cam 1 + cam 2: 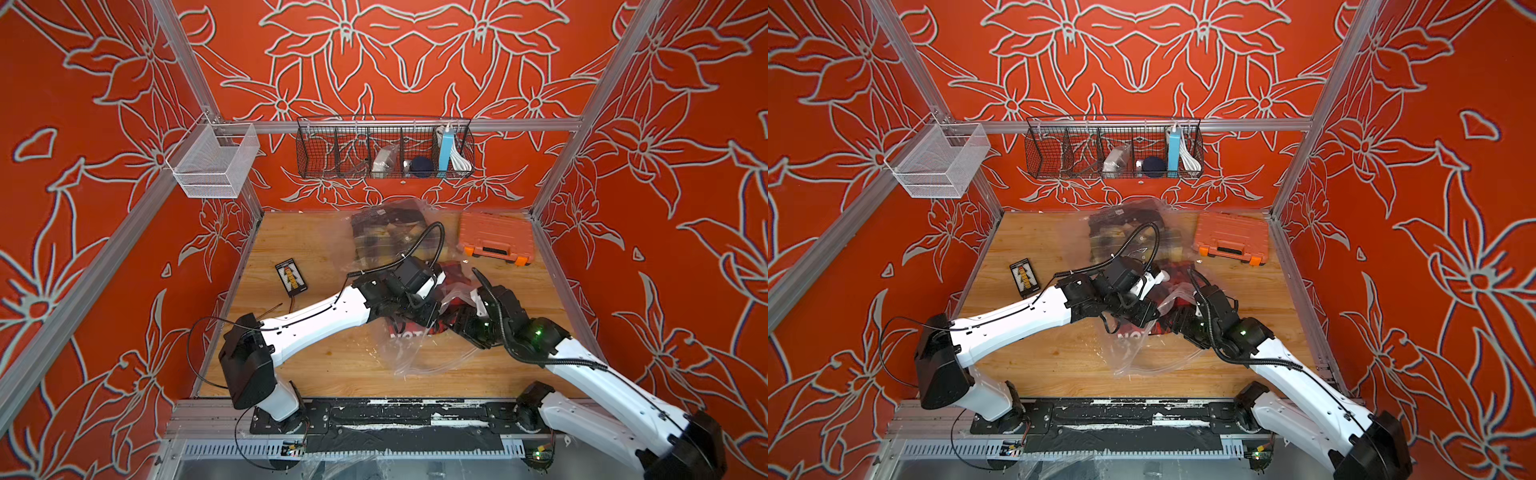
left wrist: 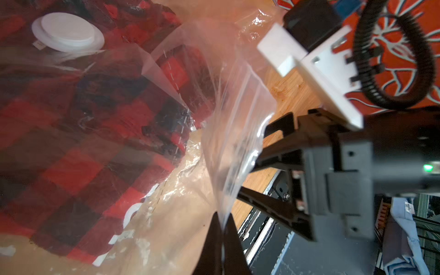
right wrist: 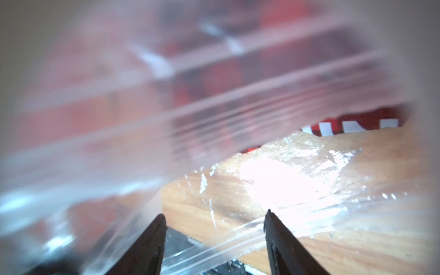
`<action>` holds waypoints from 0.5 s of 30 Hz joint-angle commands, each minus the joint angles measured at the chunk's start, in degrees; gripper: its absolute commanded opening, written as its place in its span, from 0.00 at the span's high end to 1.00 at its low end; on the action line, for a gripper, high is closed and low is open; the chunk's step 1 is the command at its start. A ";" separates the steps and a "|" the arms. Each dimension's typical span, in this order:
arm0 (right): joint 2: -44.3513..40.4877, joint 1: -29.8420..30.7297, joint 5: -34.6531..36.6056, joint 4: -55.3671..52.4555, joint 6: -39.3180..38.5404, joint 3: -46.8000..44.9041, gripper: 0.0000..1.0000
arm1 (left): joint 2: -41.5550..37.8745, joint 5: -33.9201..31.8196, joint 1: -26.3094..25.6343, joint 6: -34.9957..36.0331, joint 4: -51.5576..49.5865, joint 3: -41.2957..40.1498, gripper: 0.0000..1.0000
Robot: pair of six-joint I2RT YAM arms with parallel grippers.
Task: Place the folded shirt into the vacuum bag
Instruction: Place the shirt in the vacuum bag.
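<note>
Red floral walls close in a wooden desk (image 1: 316,361), and the vacuum bag (image 1: 415,357) lies crumpled at its middle, between the two arms. Through the film in the left wrist view, the red-and-black checked shirt (image 2: 71,154) sits under the layer that carries the white valve disc (image 2: 67,32), so it looks mostly inside already. On a fold of film by the bag's mouth the left claw (image 2: 223,221) is pinched tight. At the near side of the mouth the right claw (image 3: 215,213) stands wide, holding nothing. What remains, likely, is seating the shirt's near edge fully and letting go.
</note>
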 commanded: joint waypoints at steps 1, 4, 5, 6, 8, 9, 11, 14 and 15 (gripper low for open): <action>-1.31 0.16 1.96 -11.23 -5.70 5.57 0.32 | -0.64 0.54 0.24 -0.20 2.83 -2.32 1.00; -0.56 0.03 1.92 -15.66 -9.03 9.83 0.32 | -1.74 1.56 0.03 -0.91 4.82 -4.92 1.00; -0.51 -0.27 2.03 -17.00 -10.02 10.95 0.32 | -2.21 1.48 -0.14 -0.86 5.11 -5.49 1.00; -0.56 -0.56 2.47 -18.44 -11.10 12.09 0.32 | -2.78 1.55 -0.24 -0.76 5.37 -6.40 1.00; -0.39 -2.15 2.71 -21.20 -13.55 14.68 0.32 | -3.95 1.74 -0.46 -0.90 6.04 -8.03 1.00; 0.01 -3.21 2.87 -22.51 -15.02 16.16 0.32 | -4.57 1.90 -0.66 -1.19 6.69 -9.09 1.00; 1.93 -5.17 3.14 -23.92 -18.02 19.25 0.32 | -5.38 2.61 -1.47 -2.14 8.22 -10.96 1.00; 6.68 -8.43 1.62 -22.76 -21.69 22.32 0.33 | -5.62 2.72 -3.88 -3.47 10.86 -13.37 1.00; 8.59 -9.38 1.33 -21.66 -22.41 23.01 0.33 | -5.32 2.71 -4.66 -4.03 11.41 -14.00 1.00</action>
